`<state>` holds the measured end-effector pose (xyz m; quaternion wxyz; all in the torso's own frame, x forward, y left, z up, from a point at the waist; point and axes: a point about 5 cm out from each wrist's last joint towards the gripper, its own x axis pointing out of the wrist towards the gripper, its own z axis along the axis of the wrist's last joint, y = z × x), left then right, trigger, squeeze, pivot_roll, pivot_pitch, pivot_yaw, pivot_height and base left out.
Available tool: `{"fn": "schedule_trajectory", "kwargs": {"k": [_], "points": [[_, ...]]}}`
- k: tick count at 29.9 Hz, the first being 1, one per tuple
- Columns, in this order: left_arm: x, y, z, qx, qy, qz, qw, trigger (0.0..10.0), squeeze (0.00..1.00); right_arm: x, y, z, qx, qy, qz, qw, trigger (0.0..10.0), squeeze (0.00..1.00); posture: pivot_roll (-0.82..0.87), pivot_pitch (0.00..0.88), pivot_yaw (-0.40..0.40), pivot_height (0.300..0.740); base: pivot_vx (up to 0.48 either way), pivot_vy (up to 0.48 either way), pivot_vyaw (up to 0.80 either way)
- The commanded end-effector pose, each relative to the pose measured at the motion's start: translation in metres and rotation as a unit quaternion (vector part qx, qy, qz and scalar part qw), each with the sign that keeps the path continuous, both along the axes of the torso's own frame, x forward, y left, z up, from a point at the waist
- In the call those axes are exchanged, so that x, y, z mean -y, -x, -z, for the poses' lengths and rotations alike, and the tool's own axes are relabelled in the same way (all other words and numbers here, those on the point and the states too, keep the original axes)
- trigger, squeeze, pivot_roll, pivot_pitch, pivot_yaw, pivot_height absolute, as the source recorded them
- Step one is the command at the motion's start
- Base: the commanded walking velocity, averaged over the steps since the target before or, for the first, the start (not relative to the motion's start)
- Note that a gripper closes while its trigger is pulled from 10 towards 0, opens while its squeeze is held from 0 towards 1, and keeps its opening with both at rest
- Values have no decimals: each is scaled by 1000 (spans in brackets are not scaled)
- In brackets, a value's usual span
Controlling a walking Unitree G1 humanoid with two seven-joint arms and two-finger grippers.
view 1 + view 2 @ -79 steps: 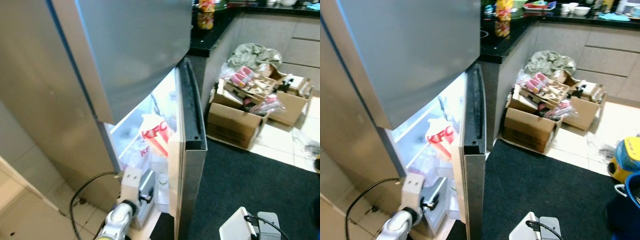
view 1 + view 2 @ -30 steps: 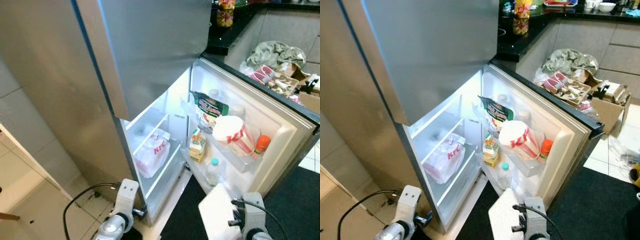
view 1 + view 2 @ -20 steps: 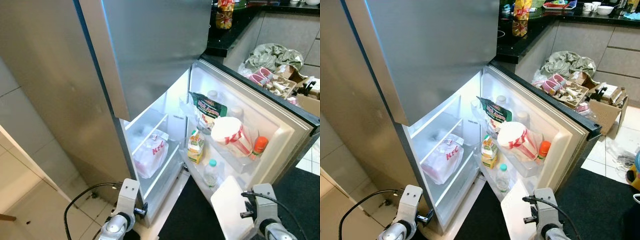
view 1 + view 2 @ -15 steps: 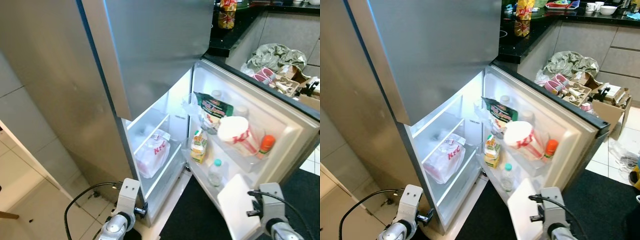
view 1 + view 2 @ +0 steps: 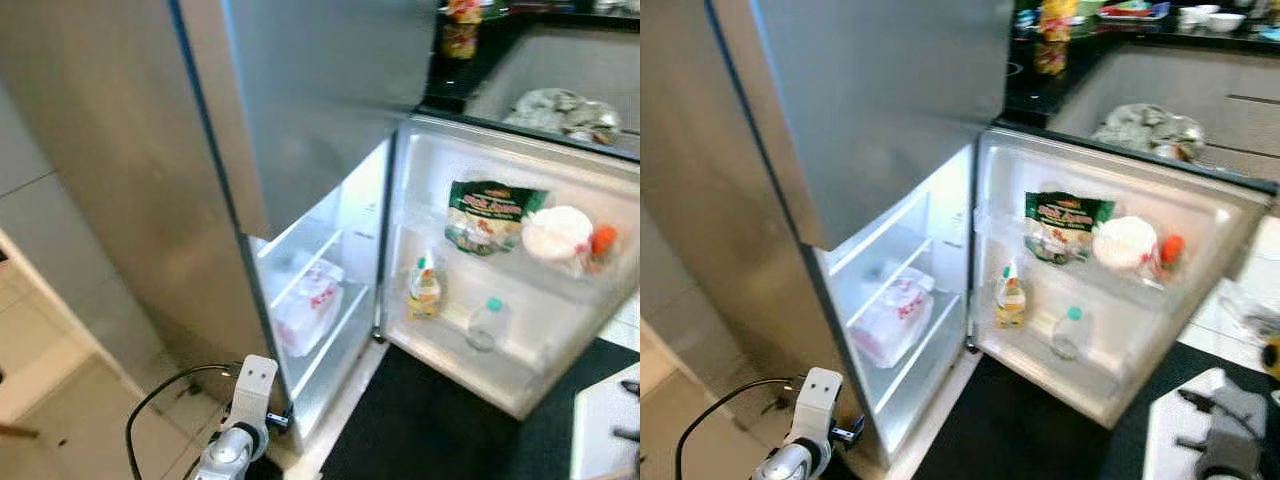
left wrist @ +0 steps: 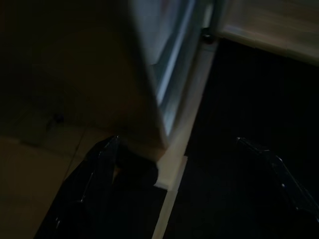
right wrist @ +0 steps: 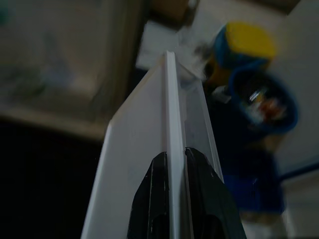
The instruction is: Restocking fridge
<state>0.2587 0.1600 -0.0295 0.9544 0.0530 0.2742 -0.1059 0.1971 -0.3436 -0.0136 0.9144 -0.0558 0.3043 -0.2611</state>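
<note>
The fridge door (image 5: 1120,300) stands wide open, its racks holding a green bag (image 5: 1065,222), a small carton (image 5: 1011,296) and a water bottle (image 5: 1067,333). The right end effector (image 7: 173,158) is clenched on a flat white box (image 7: 144,164) low by the door. The left end effector (image 6: 184,164) hangs released near the fridge's foot.
</note>
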Motion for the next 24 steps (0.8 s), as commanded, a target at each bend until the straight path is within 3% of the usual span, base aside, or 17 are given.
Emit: {"fn": "schedule_trajectory", "kwargs": {"k": [1,7,12,13,16,24], "points": [[-2,4,3,-6,-6,1,1000,10000,0,-18,-5,8,1,-27,-36,999,10000,0,-76,37,40,740,0,0,0],[1,9,8,-21,-17,11,1000,10000,0,-71,-5,33,-24,-88,-99,991,10000,0,-76,37,40,740,0,0,0],[2,11,9,-20,-11,9,1000,10000,0,-91,-7,39,-35,-97,-140,985,10000,0,-76,37,40,740,0,0,0],[3,11,9,-19,-11,11,1000,10000,0,-108,-9,42,-41,-101,-187,976,10000,0,-71,38,36,740,0,0,800],[5,11,9,-19,-7,11,1000,10000,0,-120,-11,44,-47,-105,-222,968,10000,0,-67,37,32,740,0,0,800],[3,12,10,-20,-8,-7,1000,10000,0,-128,-12,45,-56,-104,-243,963,10000,0,-62,37,26,740,0,0,800]]}}
